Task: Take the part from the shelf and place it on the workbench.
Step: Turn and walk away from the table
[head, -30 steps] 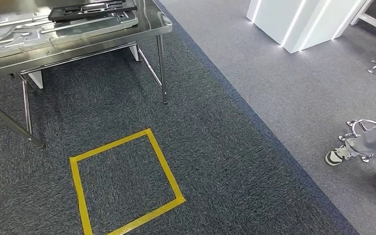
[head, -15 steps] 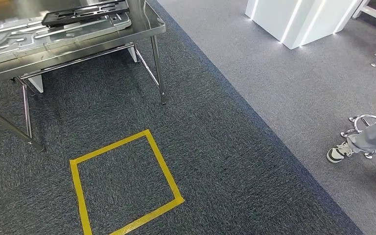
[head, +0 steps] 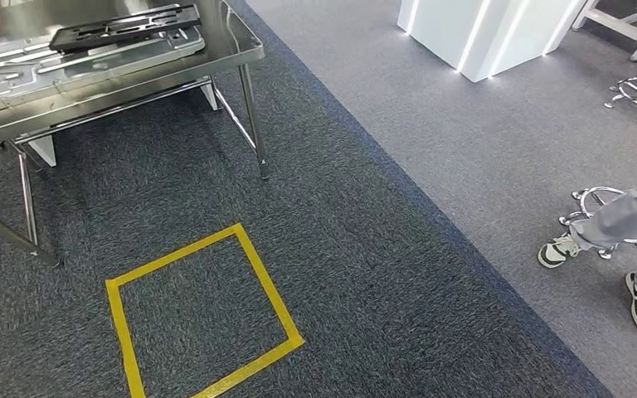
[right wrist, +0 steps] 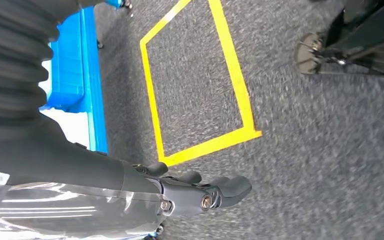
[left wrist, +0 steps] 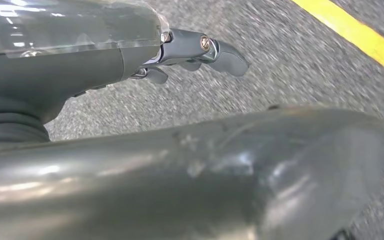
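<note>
Beyond the yellow tape square (head: 257, 274) on the dark carpet, off its far left corner in the head view: a steel table (head: 240, 46) on thin legs. On top of that table, a black frame part (head: 124, 26), lying flat across a stack of silver sheet-metal panels (head: 17, 70), touching them, well apart from both hands. Cannot tell whether fixed to the panels or just resting.

Right of the square, past the edge of the dark carpet, on lighter grey carpet: a person's legs and shoes (head: 560, 249), beside a chrome chair base (head: 601, 199). Farther from the square, up and to the right: a white lit pillar (head: 481, 33).

High above the carpet by a strip of the square's yellow tape (left wrist: 360, 37), in the left wrist view: left hand (left wrist: 195, 52), fingers loosely bent and apart, holding nothing, touching nothing.

Just outside a corner of the square (right wrist: 200, 145), in the right wrist view: right hand (right wrist: 195, 192), fingers stretched out with a slight curl, likewise holding nothing, hanging over bare carpet. Left of the square in that view: a blue crate (right wrist: 75, 65) on a wheeled cart.
</note>
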You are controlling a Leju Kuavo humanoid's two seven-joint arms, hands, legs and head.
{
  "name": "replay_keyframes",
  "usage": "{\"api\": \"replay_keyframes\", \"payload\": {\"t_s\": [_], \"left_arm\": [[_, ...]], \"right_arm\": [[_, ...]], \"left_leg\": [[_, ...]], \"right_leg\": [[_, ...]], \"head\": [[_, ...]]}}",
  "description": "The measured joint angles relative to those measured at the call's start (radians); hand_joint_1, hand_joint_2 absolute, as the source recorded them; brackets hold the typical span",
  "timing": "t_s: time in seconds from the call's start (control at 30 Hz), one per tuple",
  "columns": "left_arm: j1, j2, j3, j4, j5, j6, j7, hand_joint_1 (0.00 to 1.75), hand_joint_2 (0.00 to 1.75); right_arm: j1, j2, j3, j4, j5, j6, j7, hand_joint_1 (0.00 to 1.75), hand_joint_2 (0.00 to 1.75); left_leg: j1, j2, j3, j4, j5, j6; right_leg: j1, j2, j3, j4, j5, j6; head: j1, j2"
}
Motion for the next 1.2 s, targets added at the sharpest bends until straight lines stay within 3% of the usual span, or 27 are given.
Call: {"api": "replay_keyframes", "payload": {"t_s": [0.07,0.13,0.17,0.2,0.23,0.3,0.37,0.4,0.43,0.47,0.53,0.6,0.67,0.73,0.8,0.87,0.9,0.93,0.97,1.0,1.07,1.1,1.17,1.2], "left_arm": [[0.0,0.001,0.0,0.0,0.0,0.0,0.0,0.0,0.0],[-0.003,0.001,0.0,0.0,0.0,0.0,0.0,0.0,0.0],[-0.005,0.0,0.0,0.0,0.0,0.0,0.0,0.0,0.0],[-0.006,0.0,0.0,0.0,0.0,0.0,0.0,0.0,0.0],[-0.007,-0.001,0.0,0.0,0.0,0.0,0.001,0.0,0.0],[-0.004,-0.001,0.001,0.0,-0.001,0.0,0.003,0.0,0.0],[0.0,-0.001,0.001,0.0,-0.002,0.0,0.007,0.0,0.0],[0.002,-0.001,0.001,0.0,-0.003,0.0,0.008,0.0,0.0],[0.003,-0.001,0.001,0.0,-0.004,0.0,0.009,0.0,0.0],[0.003,-0.001,0.001,0.0,-0.006,0.0,0.008,0.0,0.0],[0.004,0.001,0.001,0.0,-0.01,0.001,0.007,0.0,0.0],[0.002,0.002,0.002,0.0,-0.012,0.001,0.006,0.0,0.0],[-0.003,0.002,0.002,0.0,-0.014,0.001,0.006,0.0,0.0],[-0.004,0.001,0.003,0.0,-0.016,0.001,0.006,0.0,0.0],[-0.002,0.001,0.003,0.0,-0.018,0.001,0.006,0.0,0.0],[0.001,0.0,0.003,0.0,-0.019,0.001,0.006,0.0,0.0],[0.002,0.0,0.003,0.0,-0.019,0.001,0.006,0.0,0.0],[0.002,0.0,0.004,0.0,-0.019,0.001,0.006,0.0,0.0],[0.001,-0.001,0.004,0.0,-0.019,0.0,0.006,0.0,0.0],[0.001,-0.002,0.004,0.0,-0.019,0.0,0.007,0.0,0.0],[0.0,-0.003,0.004,0.0,-0.018,0.0,0.008,0.0,0.0],[-0.001,-0.003,0.004,0.0,-0.018,0.0,0.01,0.0,0.0],[-0.005,-0.003,0.005,0.0,-0.018,0.0,0.012,0.0,0.0],[-0.007,-0.003,0.006,0.0,-0.018,0.0,0.013,0.0,0.0]], "right_arm": [[-0.003,0.001,0.0,0.0,0.0,0.001,0.0,0.0,1.75],[-0.004,0.0,-0.001,0.0,0.0,0.002,0.0,0.0,1.75],[-0.003,0.0,-0.001,0.0,0.0,0.003,0.0,0.0,1.75],[-0.004,-0.001,-0.001,0.0,0.0,0.005,0.0,0.0,1.75],[-0.005,-0.001,-0.002,0.0,0.0,0.008,0.001,0.0,1.75],[-0.006,-0.001,-0.002,0.0,0.0,0.015,0.001,0.0,1.75],[-0.005,-0.001,-0.002,0.0,0.001,0.017,0.002,0.0,1.75],[-0.005,-0.001,-0.002,0.0,0.001,0.017,0.001,0.0,1.75],[-0.005,-0.001,-0.002,0.0,0.001,0.017,0.001,0.0,1.75],[-0.005,0.0,-0.002,0.0,0.002,0.016,0.001,0.0,1.75],[-0.005,0.002,-0.002,0.0,0.002,0.014,-0.001,0.0,1.75],[-0.006,0.004,-0.002,0.0,0.001,0.013,-0.002,0.0,1.75],[-0.002,0.004,-0.002,0.0,0.002,0.013,-0.002,0.0,1.75],[0.0,0.004,-0.002,0.0,0.002,0.014,0.0,0.0,1.75],[-0.002,0.004,-0.002,0.0,0.002,0.016,0.001,0.0,1.75],[-0.004,0.004,-0.002,0.0,0.002,0.016,0.002,0.0,1.75],[-0.004,0.004,-0.002,0.0,0.002,0.017,0.002,0.0,1.75],[-0.004,0.004,-0.002,0.0,0.002,0.018,0.002,0.0,1.75],[-0.003,0.003,-0.002,0.0,0.002,0.018,0.002,0.0,1.75],[-0.003,0.003,-0.002,0.0,0.002,0.019,0.003,0.0,1.75],[-0.004,0.002,-0.002,0.0,0.002,0.02,0.003,0.0,1.75],[-0.005,0.002,-0.002,-0.001,0.002,0.02,0.003,0.0,1.75],[-0.004,0.002,-0.002,-0.001,0.004,0.02,0.003,0.0,1.75],[-0.004,0.003,-0.002,-0.001,0.004,0.021,0.003,0.0,1.75]], "left_leg": [[-0.002,0.013,0.005,0.009,-0.012,-0.02],[-0.001,0.028,0.013,0.006,-0.015,-0.034],[0.002,0.027,0.017,0.006,-0.019,-0.041],[0.005,0.011,0.015,0.017,-0.032,-0.044],[0.007,-0.013,0.003,0.048,-0.057,-0.046],[0.004,-0.061,-0.056,0.176,-0.128,-0.039],[-0.004,-0.075,-0.12,0.302,-0.167,-0.029],[-0.008,-0.078,-0.132,0.317,-0.157,-0.021],[-0.013,-0.081,-0.126,0.291,-0.127,-0.012],[-0.018,-0.092,-0.103,0.23,-0.084,-0.001],[-0.025,-0.14,-0.056,0.101,-0.02,0.019],[-0.03,-0.168,-0.038,0.046,-0.004,0.026],[-0.03,-0.149,-0.034,0.035,0.002,0.029],[-0.027,-0.123,-0.025,0.019,0.013,0.039],[-0.027,-0.095,-0.023,0.011,0.017,0.045],[-0.029,-0.064,-0.025,0.012,0.016,0.046],[-0.03,-0.049,-0.025,0.012,0.014,0.045],[-0.03,-0.033,-0.024,0.012,0.012,0.043],[-0.029,-0.021,-0.022,0.012,0.01,0.041],[-0.03,-0.009,-0.018,0.012,0.007,0.037],[-0.034,0.01,-0.011,0.013,0.0,0.025],[-0.036,0.02,-0.006,0.013,-0.004,0.019],[-0.035,0.039,0.001,0.012,-0.009,0.008],[-0.033,0.034,0.004,0.017,-0.015,0.003]], "right_leg": [[0.004,-0.025,0.029,-0.064,0.018,-0.013],[0.01,-0.008,0.021,-0.061,0.014,-0.039],[0.011,0.002,0.019,-0.062,0.015,-0.048],[0.011,0.013,0.017,-0.064,0.016,-0.057],[0.011,0.025,0.017,-0.065,0.018,-0.065],[0.017,0.047,0.015,-0.066,0.02,-0.079],[0.028,0.075,0.014,-0.066,0.02,-0.087],[0.033,0.091,0.016,-0.066,0.02,-0.088],[0.038,0.108,0.018,-0.066,0.02,-0.089],[0.041,0.123,0.021,-0.066,0.02,-0.089],[0.045,0.151,0.023,-0.064,0.021,-0.088],[0.043,0.173,0.017,-0.063,0.024,-0.08],[0.039,0.188,0.011,-0.063,0.028,-0.067],[0.041,0.145,-0.004,-0.032,0.007,-0.056],[0.042,0.079,-0.052,0.066,-0.053,-0.047],[0.035,0.056,-0.109,0.183,-0.104,-0.037],[0.031,0.052,-0.118,0.204,-0.105,-0.033],[0.028,0.047,-0.107,0.188,-0.088,-0.03],[0.026,0.038,-0.074,0.133,-0.058,-0.029],[0.026,0.015,-0.031,0.055,-0.028,-0.031],[0.03,-0.025,0.031,-0.056,0.007,-0.043],[0.034,-0.035,0.041,-0.077,0.009,-0.052],[0.036,-0.012,0.041,-0.079,0.012,-0.066],[0.034,-0.001,0.042,-0.084,0.015,-0.072]], "head": [[0.0,0.0],[-0.003,0.0],[-0.005,0.0],[-0.006,0.0],[-0.007,0.0],[-0.01,0.0],[-0.01,0.0],[-0.01,0.0],[-0.01,0.0],[-0.01,0.0],[-0.009,0.0],[-0.008,0.0],[-0.007,0.0],[-0.005,0.0],[-0.002,0.0],[-0.002,0.0],[-0.002,0.0],[-0.002,0.0],[-0.001,0.0],[-0.001,0.0],[-0.003,0.0],[-0.003,0.0],[-0.004,0.0],[-0.005,0.0]]}}
